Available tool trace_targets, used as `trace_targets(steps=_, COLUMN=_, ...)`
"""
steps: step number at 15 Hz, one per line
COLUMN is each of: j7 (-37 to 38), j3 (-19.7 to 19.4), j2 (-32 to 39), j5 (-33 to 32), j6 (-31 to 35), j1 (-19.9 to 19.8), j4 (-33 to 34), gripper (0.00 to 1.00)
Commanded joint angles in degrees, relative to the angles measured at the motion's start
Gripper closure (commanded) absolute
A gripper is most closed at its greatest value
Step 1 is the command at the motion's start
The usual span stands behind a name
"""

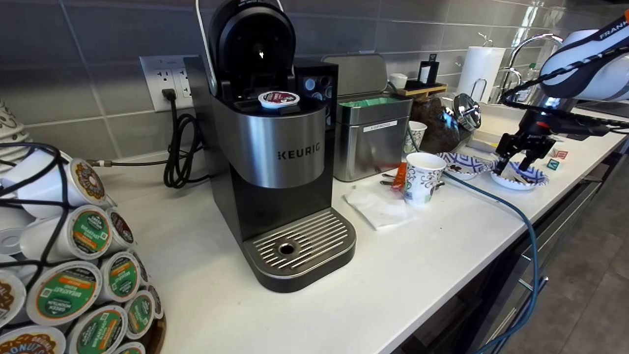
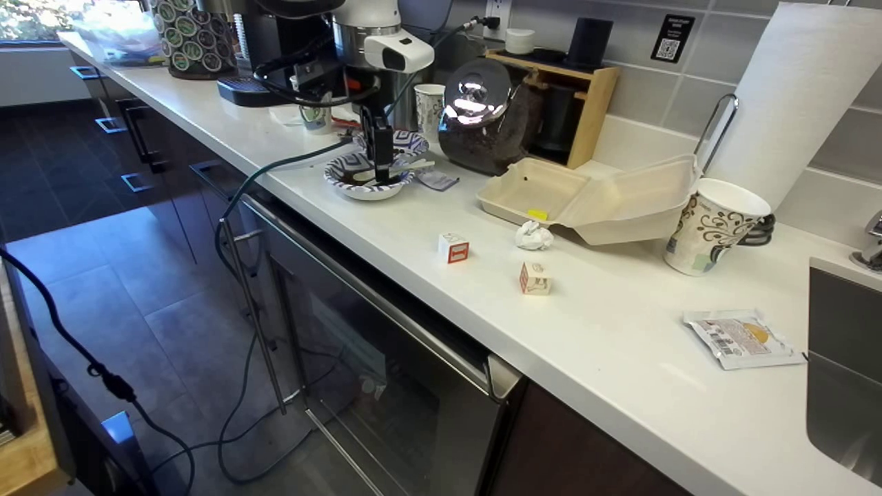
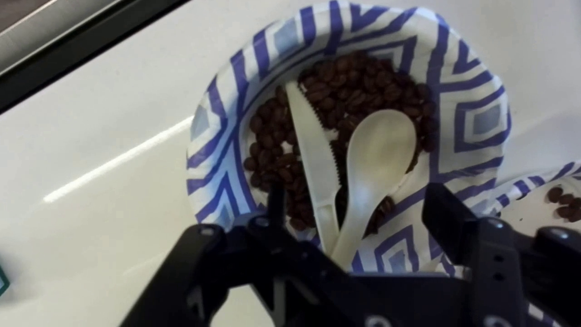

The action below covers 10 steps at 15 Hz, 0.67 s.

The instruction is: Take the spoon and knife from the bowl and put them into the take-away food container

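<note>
Room: kitchen; home or workplace, cannot tell
Counter (image 1: 206, 275): long, white, along a grey tile wall (image 1: 137, 29) with outlet (image 1: 169, 81)
Coffee: Keurig machine (image 1: 275, 147), pods (image 1: 90, 231) near it
Washing: steel sink (image 2: 841, 317) set into counter, faucet (image 2: 870, 253) at its edge
Paper: towel roll (image 1: 476, 73), patterned cups (image 1: 423, 177)
Under counter: dark cabinets (image 2: 169, 213), glass-door appliance (image 2: 386, 386)

Wrist view: glare streaks counter (image 3: 118, 204) beside bowl (image 3: 472, 109), fingertips (image 3: 445, 222) near bowl blurred; exterior view: window (image 2: 65, 19) well beyond bowl glares.
</note>
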Motion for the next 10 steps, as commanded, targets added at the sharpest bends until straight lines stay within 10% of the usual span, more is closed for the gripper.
trace_targets(steps=1, j7=0.07, j3=1.08, j2=2.09, j5=-1.00, j6=0.78, j1=-0.94, j4=1.97, gripper=0.32)
trace_targets(steps=7, j7=0.77, j3=1.14, j2=3.85, j5=-2.07, j6=0.87, j1=-0.74, j4=3.64, gripper=0.35)
trace_targets(steps=10, j7=0.87, j3=1.07, j2=4.61, j5=-3.06, j6=0.94, j1=-0.58, j4=4.13, gripper=0.56)
